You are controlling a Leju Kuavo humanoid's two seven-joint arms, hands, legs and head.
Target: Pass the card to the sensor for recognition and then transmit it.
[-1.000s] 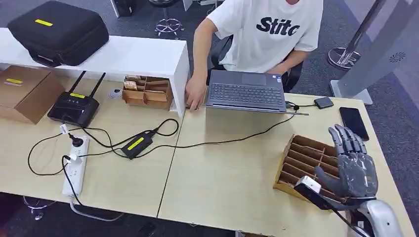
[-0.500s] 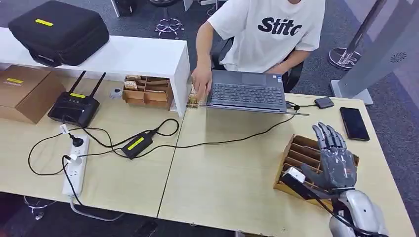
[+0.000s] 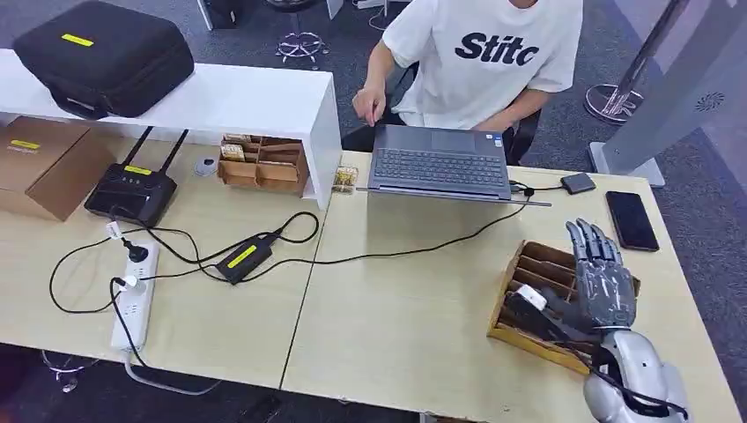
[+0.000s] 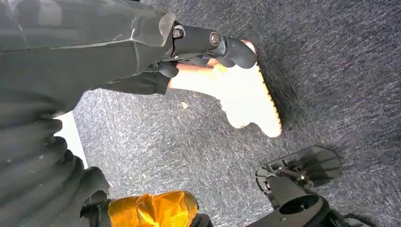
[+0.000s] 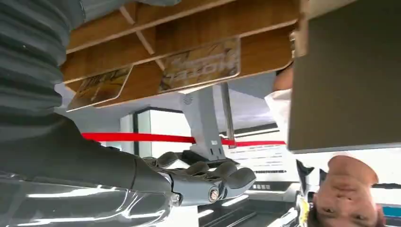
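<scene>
My right hand (image 3: 602,284) has eased back over the slotted wooden rack (image 3: 528,273), fingers spread and holding nothing, cards (image 5: 201,65) slotted just beneath.

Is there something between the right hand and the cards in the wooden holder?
Nothing visible blocks it. The right hand hovers open directly over the wooden card holder, and the right wrist view shows cards in the slots with clear space between them and the fingers.

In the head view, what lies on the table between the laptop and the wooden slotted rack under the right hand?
Head view: mostly bare tabletop, crossed by one black cable running from beside the laptop leftward. Nothing else sits between it and the wooden rack under the right hand.
</scene>
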